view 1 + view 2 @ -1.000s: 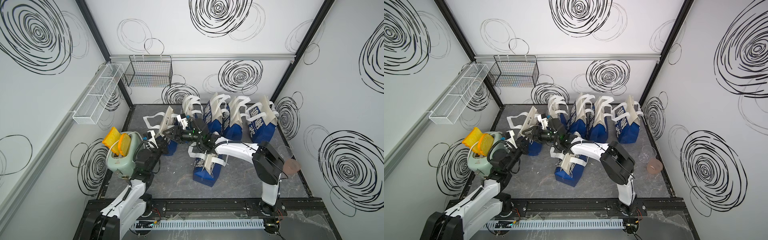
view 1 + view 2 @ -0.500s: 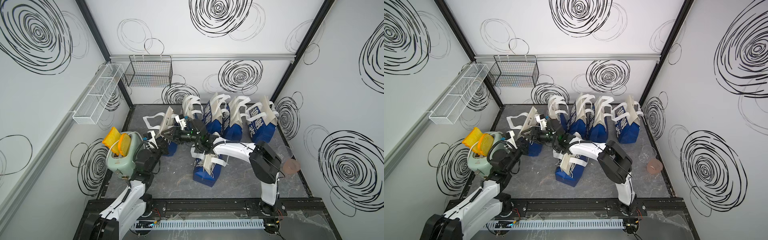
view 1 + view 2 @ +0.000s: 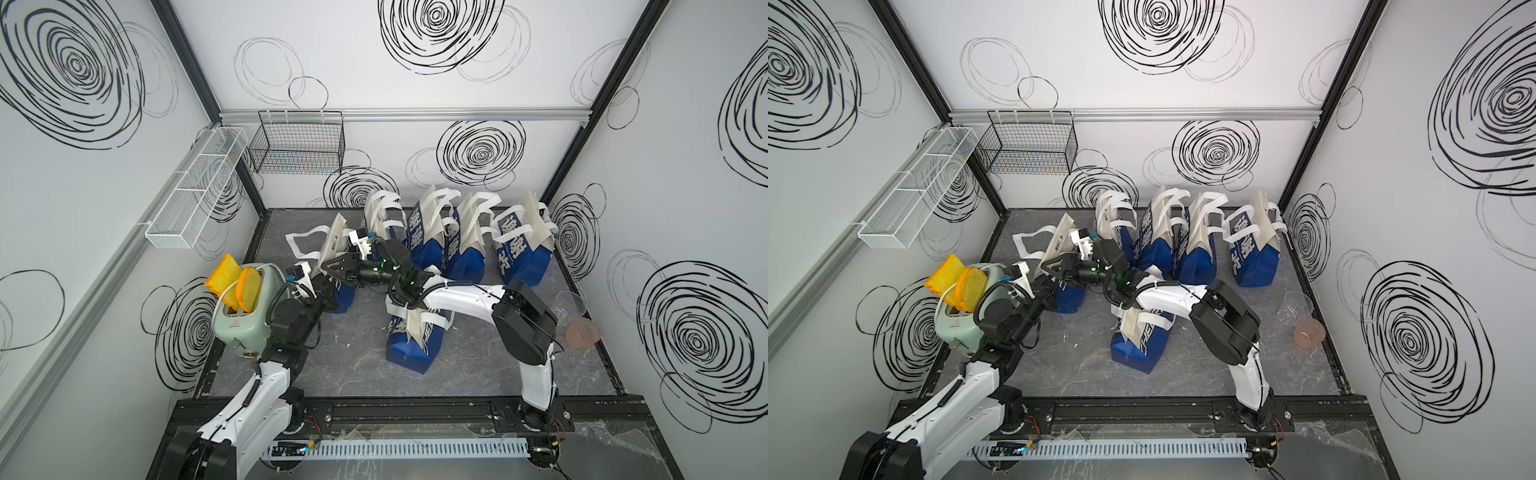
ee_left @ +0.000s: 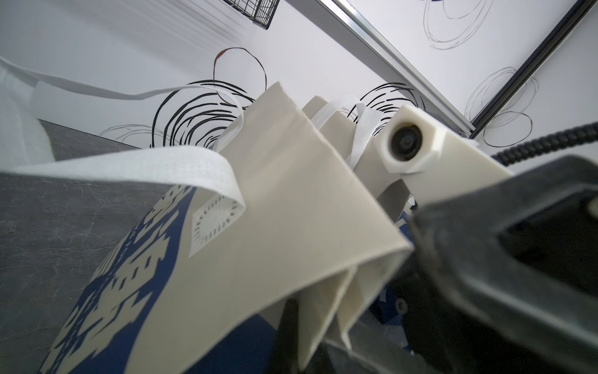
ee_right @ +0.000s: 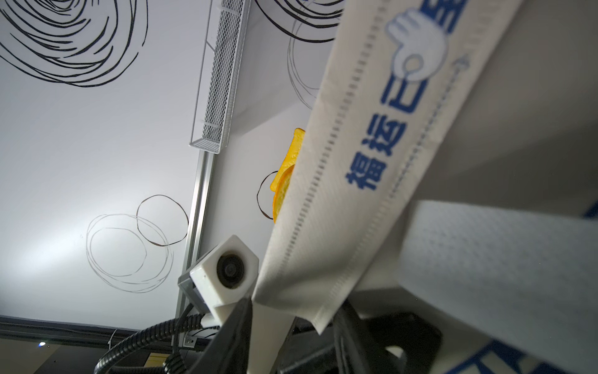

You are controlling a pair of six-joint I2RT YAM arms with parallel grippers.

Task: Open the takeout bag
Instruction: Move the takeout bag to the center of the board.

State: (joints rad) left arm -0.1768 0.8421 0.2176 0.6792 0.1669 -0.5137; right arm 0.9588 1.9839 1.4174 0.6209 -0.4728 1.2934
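Note:
The takeout bag [image 3: 337, 245], blue below with a beige folded top and white handles, stands at the left of the grey floor in both top views. My left gripper [image 3: 321, 281] is at its near end. In the left wrist view, this gripper [image 4: 304, 327] is shut on a beige fold of the bag [image 4: 291, 200]. My right gripper [image 3: 329, 269] reaches in from the right at the same end. In the right wrist view its fingers [image 5: 238, 330] stand apart, and a corner of the bag's printed top flap [image 5: 323, 246] lies between them.
A green toaster [image 3: 240, 320] with yellow toast stands just left of my left arm. Several similar bags [image 3: 432, 237] line the back, and one [image 3: 411, 340] lies tipped under my right arm. Two cups [image 3: 582, 328] sit at the right edge. Wire baskets [image 3: 299, 145] hang on the walls.
My right gripper has slid left along the bag's top to its near end, and its jaws have narrowed around the flap. My left gripper has kept its hold.

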